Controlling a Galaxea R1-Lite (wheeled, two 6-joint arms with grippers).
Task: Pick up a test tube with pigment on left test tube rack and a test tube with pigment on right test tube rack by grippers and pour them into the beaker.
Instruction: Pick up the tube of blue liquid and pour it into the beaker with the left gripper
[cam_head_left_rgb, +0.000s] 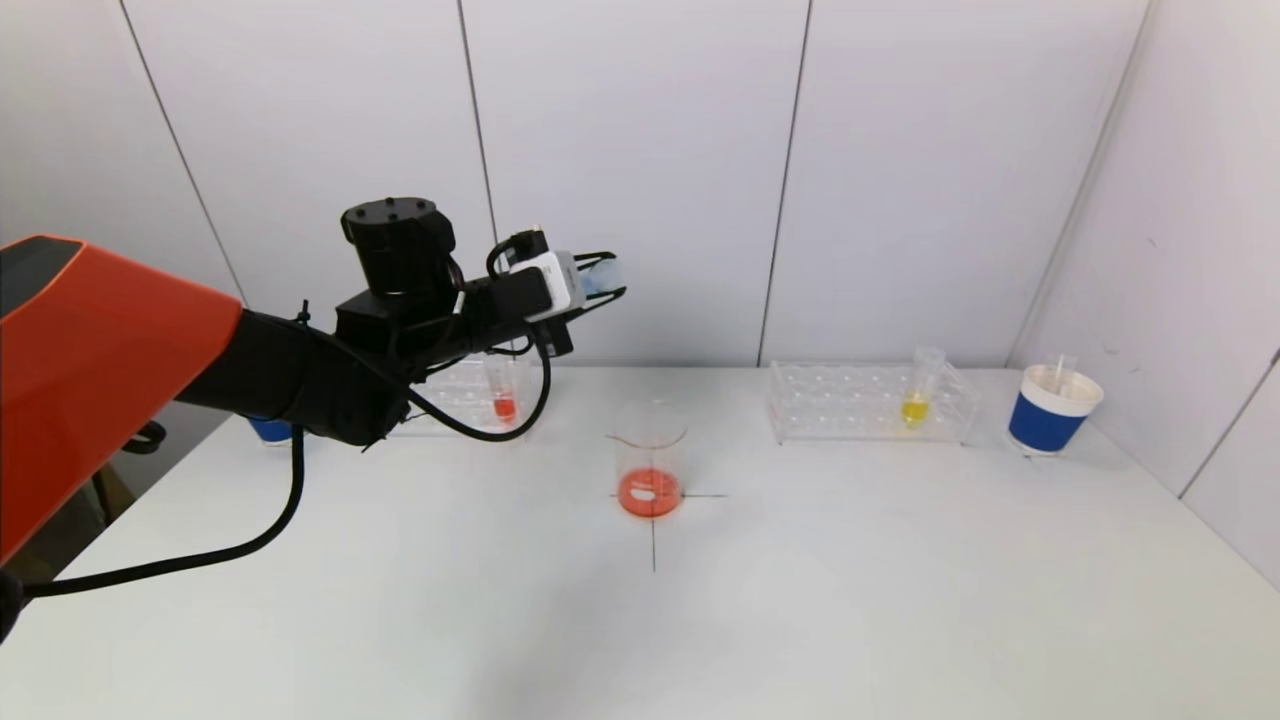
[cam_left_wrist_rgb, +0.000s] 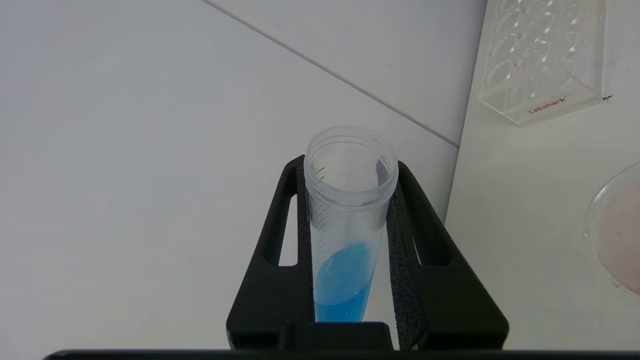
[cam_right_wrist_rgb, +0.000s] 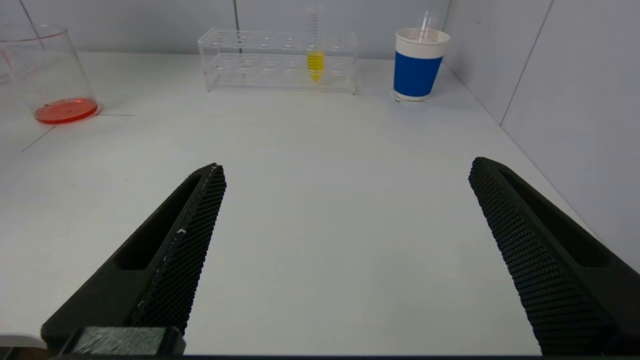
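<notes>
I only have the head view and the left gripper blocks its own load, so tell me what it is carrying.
Observer: The left gripper is shut on a test tube with blue liquid pooled at its lower end.
Operator: Report the tube's mouth.
Observer: It is open, with no cap, and nothing is spilling from it.
Operator: Now give me the right gripper; I cannot see it.
Observer: The right gripper is open above bare table, facing the right test tube rack that holds the yellow tube.

Left rack (cam_head_left_rgb: 470, 395) half hidden (arm).
</notes>
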